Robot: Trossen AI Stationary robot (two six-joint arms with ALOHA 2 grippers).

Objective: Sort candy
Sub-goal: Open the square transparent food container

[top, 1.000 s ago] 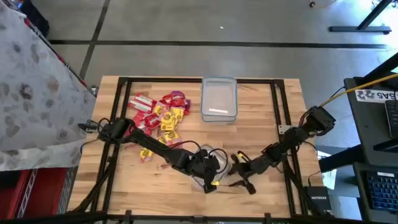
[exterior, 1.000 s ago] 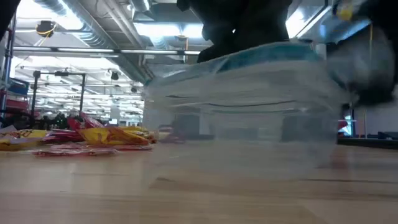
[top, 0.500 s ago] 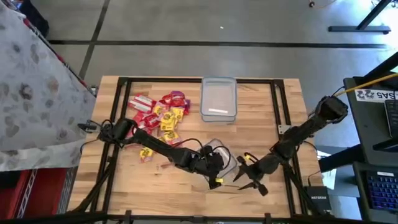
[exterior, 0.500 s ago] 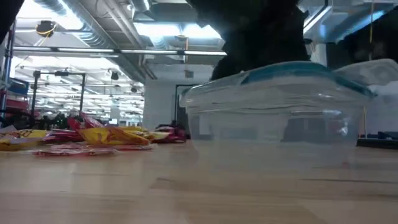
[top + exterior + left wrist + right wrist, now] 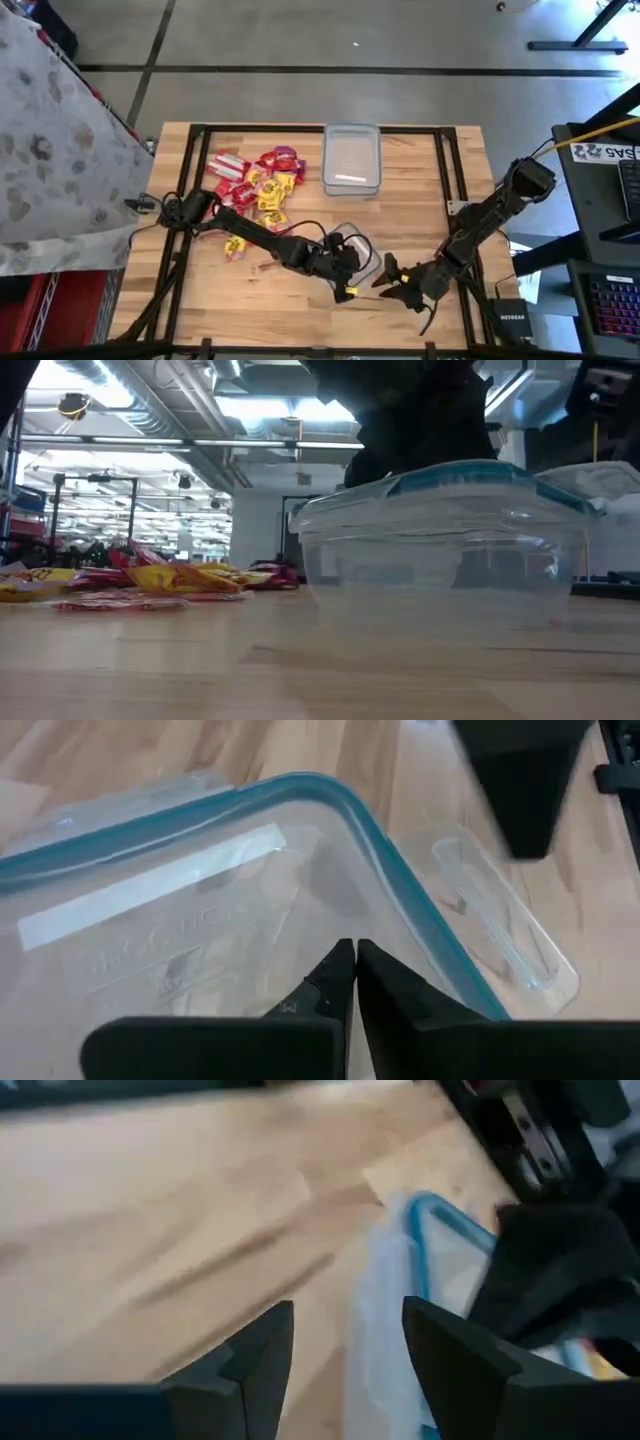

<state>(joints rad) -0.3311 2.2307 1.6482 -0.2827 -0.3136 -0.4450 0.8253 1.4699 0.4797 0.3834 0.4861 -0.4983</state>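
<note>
The candy [image 5: 255, 185] lies in a loose pile of red and yellow packets on the table's left half, and shows far off in the low view [image 5: 150, 580]. A clear tub with a teal-rimmed lid [image 5: 345, 255] stands flat on the table near its front edge [image 5: 445, 550]. My left gripper [image 5: 348, 952] is shut, with its tips over the tub's lid. My right gripper [image 5: 393, 283] stands open to the right of the tub [image 5: 345, 1330], apart from it and holding nothing. My left gripper has its shut fingertips on the top of the tub's lid [image 5: 300, 910], inside the teal rim near one corner. The fingers come slanting down from above and from the table's left. The tub sits flat on the table under them.
A second clear tub [image 5: 352, 160] stands at the far middle of the table. A loose clear side flap of the near tub's lid sticks out over the wood. Bare wood stretches between the tubs and along the table's right side.
My right gripper has drawn back from the near tub toward the table's right and near edge. The tub, blurred and shifted a second ago in the low view, has slid a little and now stands still and level under my left gripper.
</note>
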